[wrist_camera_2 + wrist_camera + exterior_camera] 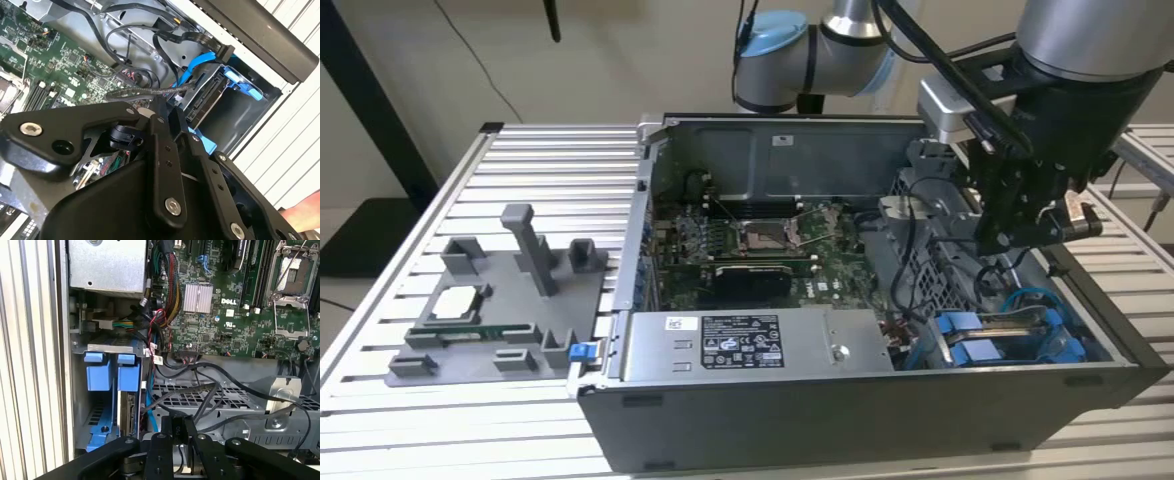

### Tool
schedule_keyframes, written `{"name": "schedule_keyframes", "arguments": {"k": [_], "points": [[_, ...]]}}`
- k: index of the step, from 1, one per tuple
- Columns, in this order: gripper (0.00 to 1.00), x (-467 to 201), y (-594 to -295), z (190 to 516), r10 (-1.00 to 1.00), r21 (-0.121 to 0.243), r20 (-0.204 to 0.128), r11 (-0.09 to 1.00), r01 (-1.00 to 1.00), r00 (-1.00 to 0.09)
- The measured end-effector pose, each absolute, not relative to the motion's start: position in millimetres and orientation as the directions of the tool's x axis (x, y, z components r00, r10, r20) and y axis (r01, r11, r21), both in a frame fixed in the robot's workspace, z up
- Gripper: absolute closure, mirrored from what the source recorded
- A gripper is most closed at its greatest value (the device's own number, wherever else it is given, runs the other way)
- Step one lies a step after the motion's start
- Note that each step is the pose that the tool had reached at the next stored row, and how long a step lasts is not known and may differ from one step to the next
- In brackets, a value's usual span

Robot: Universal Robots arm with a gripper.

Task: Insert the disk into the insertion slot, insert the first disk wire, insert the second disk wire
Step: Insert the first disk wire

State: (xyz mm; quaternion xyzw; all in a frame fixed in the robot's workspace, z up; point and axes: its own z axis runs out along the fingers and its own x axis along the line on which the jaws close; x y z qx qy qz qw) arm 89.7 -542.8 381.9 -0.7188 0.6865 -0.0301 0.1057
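Slatted table [520,150] bears 1 case [854,425]; 2 blue carriers [98,376] inside; pincer [179,439] grips 1 connector [178,424].

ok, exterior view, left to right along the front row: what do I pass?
Grey parts fixture on the slatted table → small blue piece at the case's corner → silver labelled power-supply box → blue drive carriers in the case's corner at the exterior view's right.
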Motion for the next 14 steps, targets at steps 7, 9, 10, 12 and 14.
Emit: {"name": "schedule_keyframes", "arguments": {"k": [7,9,10,12,14], "points": [[1.0,89.7,-542.8,381.9,-0.993,-0.193,-0.102,-0.035,-0.981,0.056],[1.0,89.6,-542.8,381.8,-0.993,-0.193,-0.102,-0.035,-0.981,0.056],[1.0,89.7,-542.8,381.8,-0.993,-0.193,-0.102,-0.035,-0.981,0.056],[1.0,89.8,-542.8,381.4,-0.993,-0.193,-0.101,-0.035,-0.981,0.055],[1.0,90.4,-542.8,381.2,-0.994,-0.193,-0.099,-0.036,-0.981,0.056]]}}
